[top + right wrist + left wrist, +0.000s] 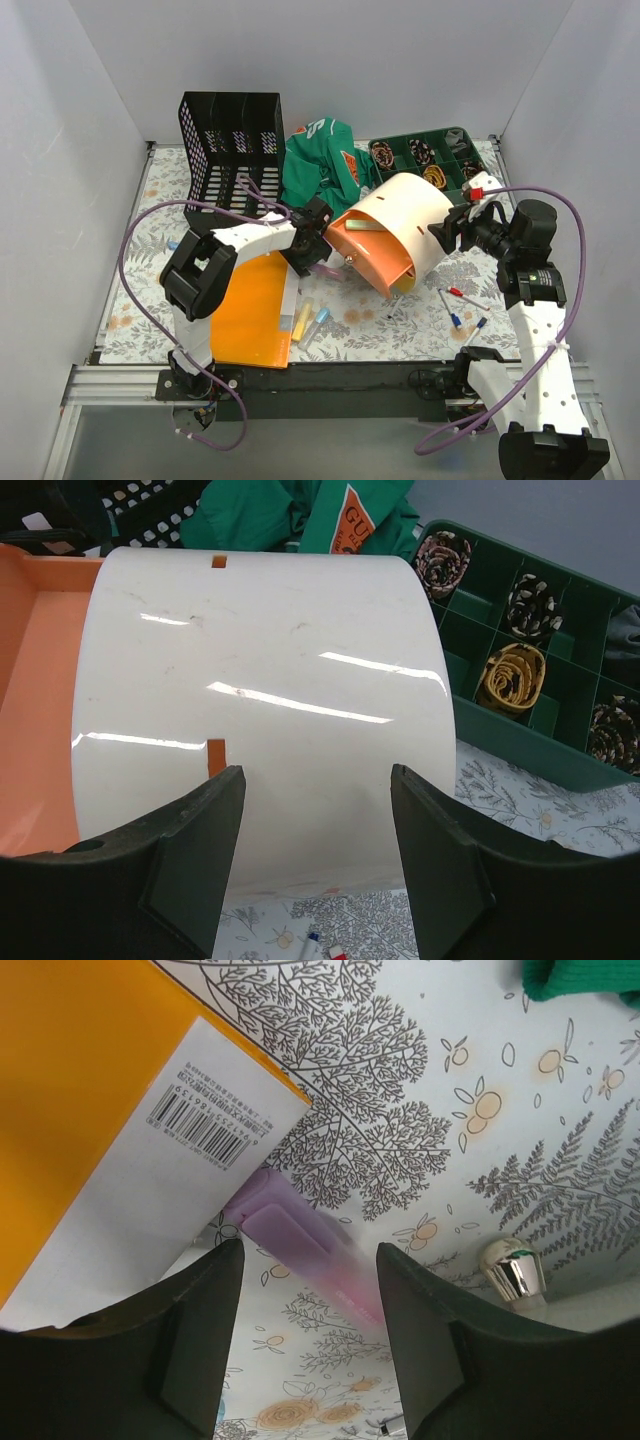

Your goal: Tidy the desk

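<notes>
The desk [400, 322] has a white cover printed with ferns and flowers. My left gripper [318, 262] hovers low over it at the orange folder's [252, 310] far right corner. Its jaws are open around a purple marker [290, 1240] that lies slanted on the cover, with gaps on both sides in the left wrist view [310, 1340]. An orange and cream curved container [400, 235] lies tipped on its side at mid-desk. My right gripper [450, 232] is open just right of it, facing its cream wall [260, 710], nothing between the fingers [318, 850].
A black file rack [232, 150] stands back left, beside a green garment [320, 165]. A green compartment tray [425, 140] with rolled ties is back right. Yellow [302, 320] and blue [320, 318] highlighters lie near the front. Loose pens [455, 305] lie front right. The container's silver knob is near the marker.
</notes>
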Robot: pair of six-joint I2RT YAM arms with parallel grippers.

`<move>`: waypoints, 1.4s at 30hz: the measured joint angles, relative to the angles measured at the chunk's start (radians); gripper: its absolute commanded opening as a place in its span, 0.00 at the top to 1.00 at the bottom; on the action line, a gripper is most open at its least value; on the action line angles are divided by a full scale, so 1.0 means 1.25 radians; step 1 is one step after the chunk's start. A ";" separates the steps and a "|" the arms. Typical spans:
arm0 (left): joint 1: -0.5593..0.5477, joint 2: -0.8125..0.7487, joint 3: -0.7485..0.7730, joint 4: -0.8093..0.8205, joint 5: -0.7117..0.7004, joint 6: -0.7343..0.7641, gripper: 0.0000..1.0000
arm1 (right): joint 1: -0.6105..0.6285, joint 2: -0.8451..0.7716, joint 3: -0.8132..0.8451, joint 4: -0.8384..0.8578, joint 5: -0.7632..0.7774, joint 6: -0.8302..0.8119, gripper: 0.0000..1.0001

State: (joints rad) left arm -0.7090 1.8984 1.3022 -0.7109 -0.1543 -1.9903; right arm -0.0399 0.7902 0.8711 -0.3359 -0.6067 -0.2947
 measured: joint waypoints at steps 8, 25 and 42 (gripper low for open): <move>0.005 0.037 0.038 -0.042 0.006 -0.002 0.63 | 0.000 -0.020 0.000 0.000 0.001 -0.001 0.31; 0.006 -0.142 -0.096 -0.027 0.004 -0.005 0.91 | 0.000 -0.031 0.000 -0.001 0.001 -0.010 0.31; 0.014 -0.497 -0.151 -0.102 -0.071 -0.005 0.94 | 0.000 -0.029 0.000 -0.001 0.001 -0.015 0.31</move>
State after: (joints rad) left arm -0.6918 1.2778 1.1130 -0.8383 -0.2432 -1.9968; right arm -0.0399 0.7544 0.8711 -0.3374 -0.6052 -0.3138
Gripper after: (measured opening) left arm 0.280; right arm 0.692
